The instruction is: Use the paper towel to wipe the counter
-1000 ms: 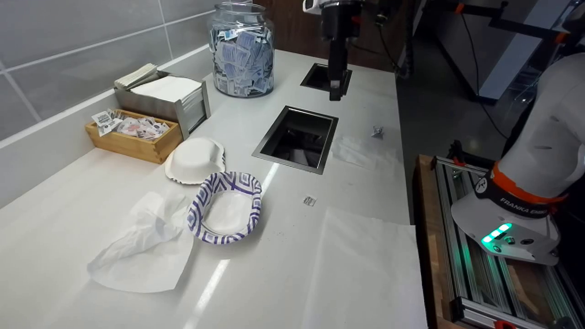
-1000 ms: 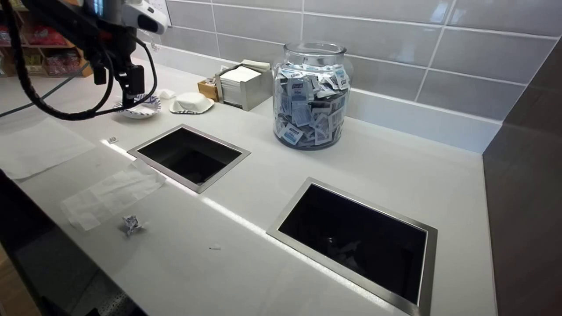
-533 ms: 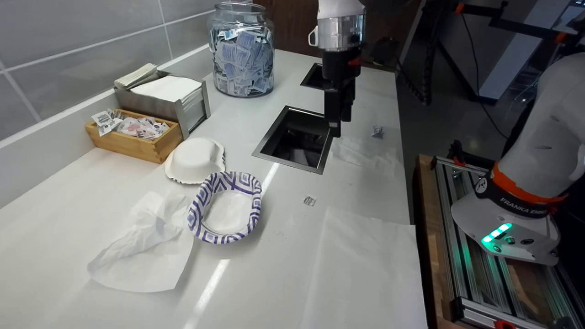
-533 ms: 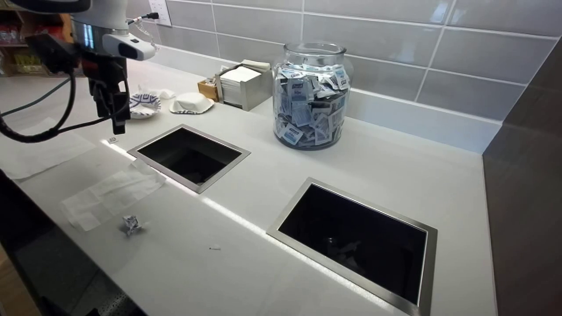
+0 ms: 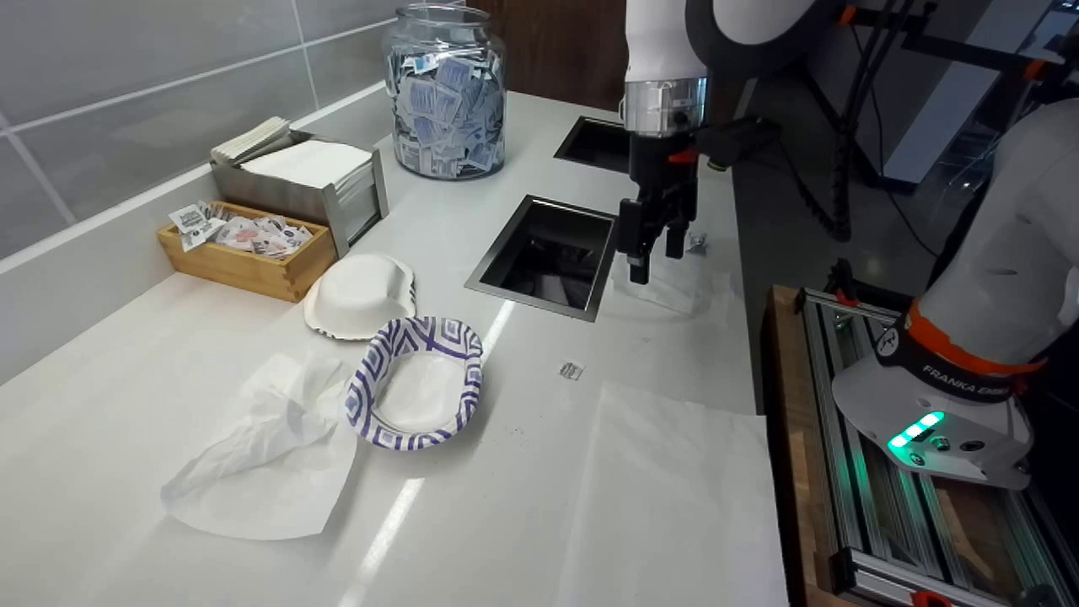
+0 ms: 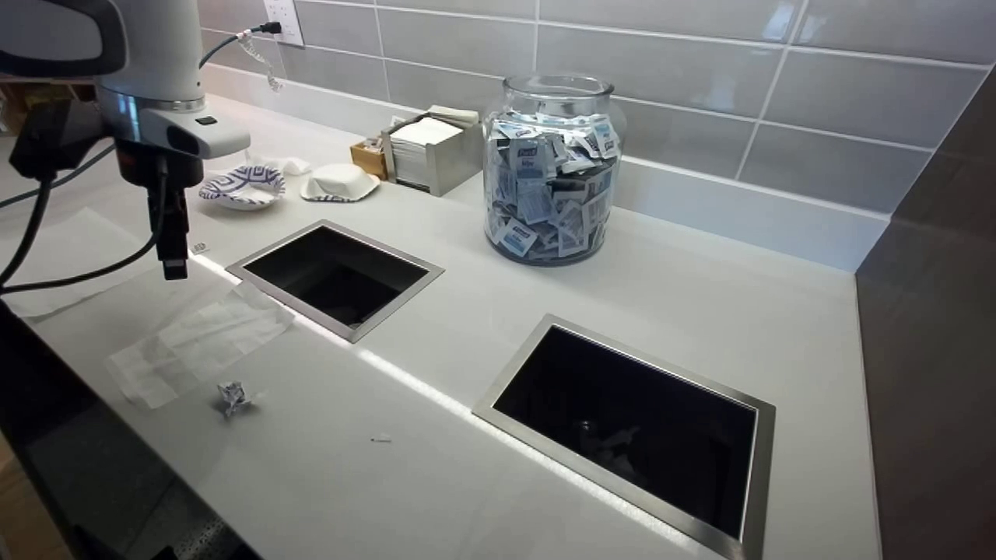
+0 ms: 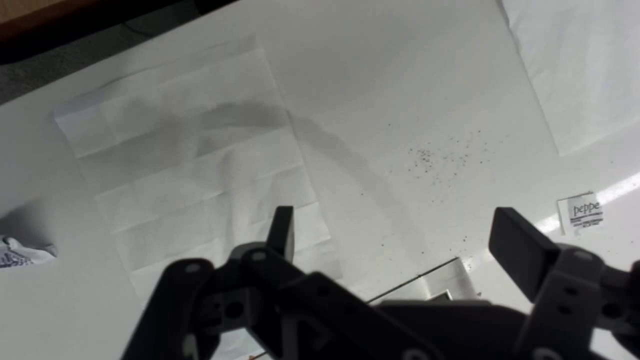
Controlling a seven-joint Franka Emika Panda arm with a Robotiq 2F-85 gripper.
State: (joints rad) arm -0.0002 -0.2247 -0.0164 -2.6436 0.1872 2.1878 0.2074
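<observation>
On the counter [image 5: 506, 497] near its edge, the creased paper towel [image 7: 200, 165] you probably want lies spread, not yet picked up. Your gripper [image 7: 400, 235] has just dropped lower toward it, jaws apart with nothing between them, so grasping seems next. Wiping seems not begun, judging by dark specks [image 7: 424, 156] beside the towel.

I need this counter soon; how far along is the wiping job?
Done: no wiping evident, though a paper towel lies spread on the counter. Under way: no grip yet; the open hand hovers above the counter. Left: likely gripping that towel, then wiping the dark specks near the pepper packet.
</observation>
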